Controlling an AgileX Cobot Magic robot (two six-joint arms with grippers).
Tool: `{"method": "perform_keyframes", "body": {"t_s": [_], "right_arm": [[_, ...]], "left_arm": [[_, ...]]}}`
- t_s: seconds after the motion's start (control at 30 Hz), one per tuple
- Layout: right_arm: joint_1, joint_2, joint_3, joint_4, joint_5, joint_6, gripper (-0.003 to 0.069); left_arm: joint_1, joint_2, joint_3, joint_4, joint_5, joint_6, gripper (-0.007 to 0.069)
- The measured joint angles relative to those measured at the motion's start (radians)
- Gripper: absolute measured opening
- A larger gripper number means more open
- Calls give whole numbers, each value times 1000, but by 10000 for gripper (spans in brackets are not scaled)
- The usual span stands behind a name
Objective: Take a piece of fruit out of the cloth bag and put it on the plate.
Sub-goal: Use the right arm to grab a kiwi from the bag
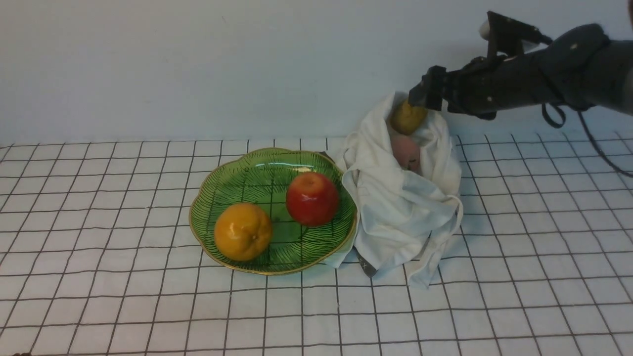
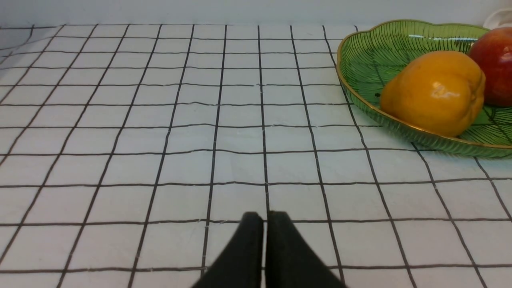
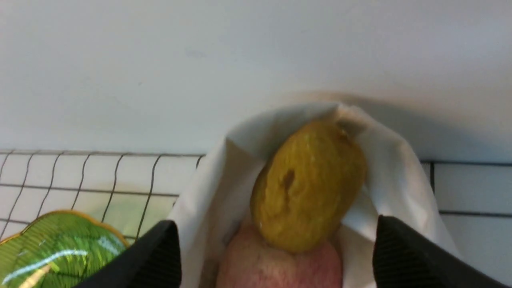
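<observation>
Gridded white tablecloth bears the plate, running to a plain pale wall.

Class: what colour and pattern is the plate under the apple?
Green plate with dark leaf-vein lines and a gold rim; best in the front view.

White gridded table: green plate, cloth bag on it, touching.

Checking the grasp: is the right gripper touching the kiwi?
Apart. The right wrist view shows the right gripper open, its fingers flanking the kiwi, with white bag visible in the gap on each side.
</observation>
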Motion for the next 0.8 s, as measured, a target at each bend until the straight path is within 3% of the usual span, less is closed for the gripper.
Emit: {"method": "perform_keyframes", "body": {"t_s": [0.2, 0.67, 0.8], "right_arm": [[1, 116, -112, 8, -8, 0, 587], [1, 189, -125, 98, -76, -25, 586], [1, 196, -125, 149, -81, -81, 530]], "left_arm": [[0, 0, 0, 0, 0, 0, -5], [0, 0, 0, 0, 0, 0, -5], [0, 0, 0, 0, 0, 0, -5]]}}
